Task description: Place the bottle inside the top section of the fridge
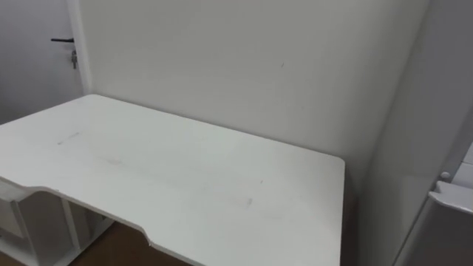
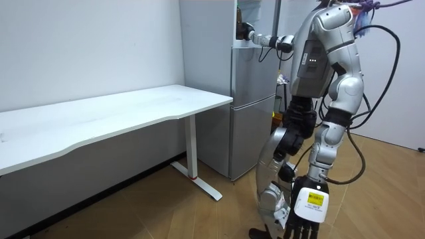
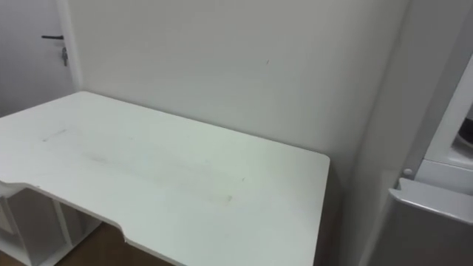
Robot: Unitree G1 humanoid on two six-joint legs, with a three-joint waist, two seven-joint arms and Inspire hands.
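The right hand [image 2: 247, 31] reaches the fridge [image 2: 254, 86] at one o'clock — fingers I cannot tell — bottle likely light, slippery; hold its middle.

Even, soft indoor light; the white table [image 1: 185, 177] glows palely (faint shadow beneath its edge).

Top centre of the room view: the right hand [image 2: 246, 31] is a small dark shape at the upper part of the fridge [image 2: 252, 99]. What it holds, if anything, is too small to tell. The fridge's top runs off the upper edge. Bottom right, the lower edge cuts the left hand [image 2: 302, 229] at its fingertips. The table [image 2: 99, 119] runs off the left edge. In the eye views the right edge crops the fridge.
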